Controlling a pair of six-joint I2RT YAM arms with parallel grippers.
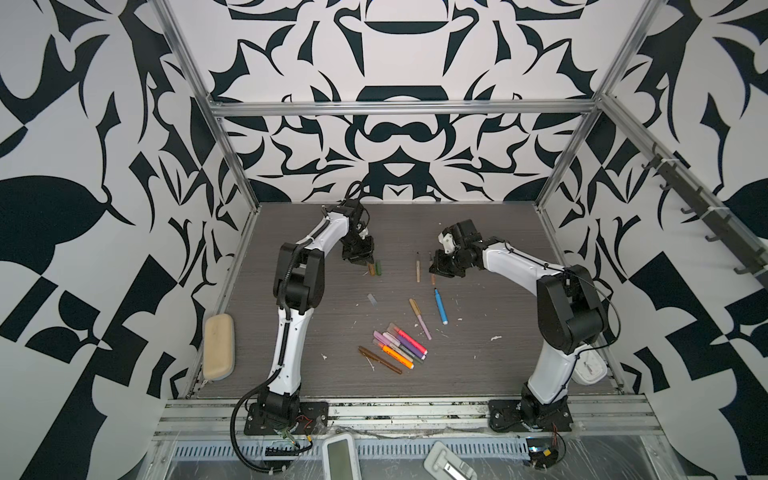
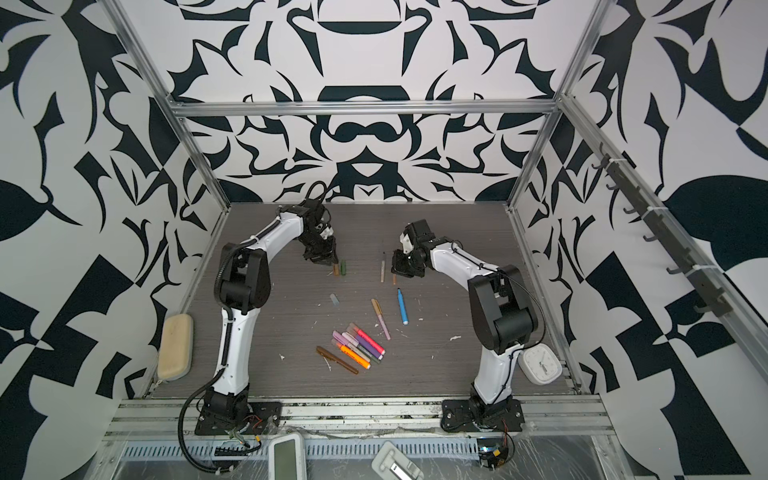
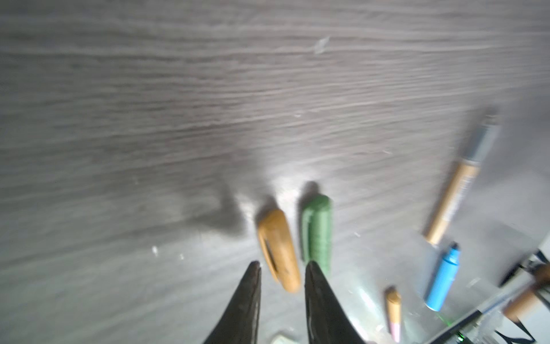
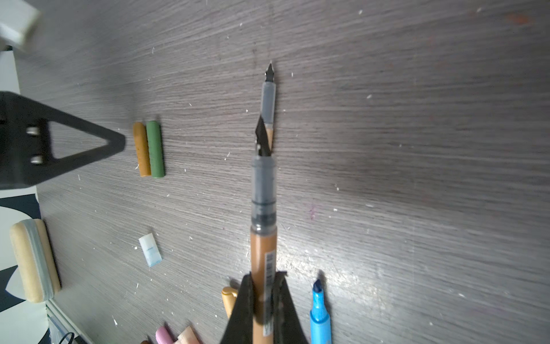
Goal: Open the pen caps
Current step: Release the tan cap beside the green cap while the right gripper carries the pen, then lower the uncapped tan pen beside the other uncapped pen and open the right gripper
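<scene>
Now, left gripper (image 3: 282,268) slightly open and empty over the gold cap (image 3: 278,247), which lies just beside the green cap (image 3: 317,232) at far left; right gripper (image 4: 265,277) clamps the uncapped brown pen (image 4: 263,253), so I'd lay it flat before releasing.

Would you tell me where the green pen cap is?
In both top views the green cap lies left of centre, beside the gold cap, right by the left gripper.
</scene>
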